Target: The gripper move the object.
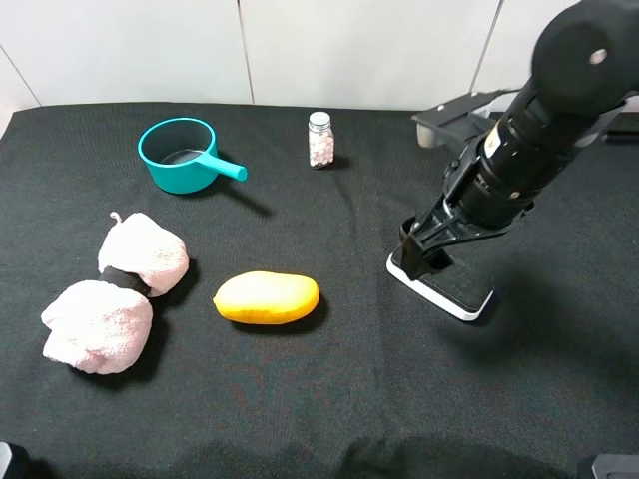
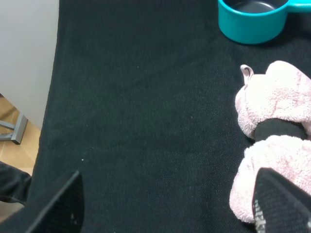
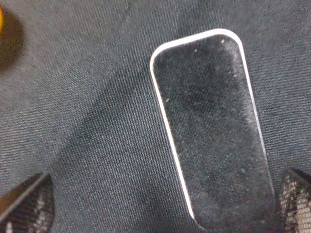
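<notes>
The black-clothed table (image 1: 349, 399) filled the frame. The right gripper (image 1: 424, 253) hung at centre right, jaws spread wide and gripping nothing, poised over the left end of the eraser (image 1: 455, 292). The eraser lay flat on the cloth, well apart from the mango (image 1: 267, 297). Assessment: the eraser looked light and rigid, with a soft felt top and a smooth, possibly slippery plastic base. The best hold was judged to be across its narrow width, near mid-length.

1. Worktop (image 1: 329, 399): matt black woven cloth with a fine twill.
2. Board eraser (image 3: 214, 126): fuzzy black felt top flecked with lint; smooth white plastic base.
3. Towel bundle (image 1: 110, 299): fluffy pink terry cloth.
4. Scoop (image 1: 180, 155): smooth teal plastic.
5. Mango (image 1: 267, 297): smooth, faintly glossy skin.
6. Jar (image 1: 320, 139): clear and glossy.
</notes>
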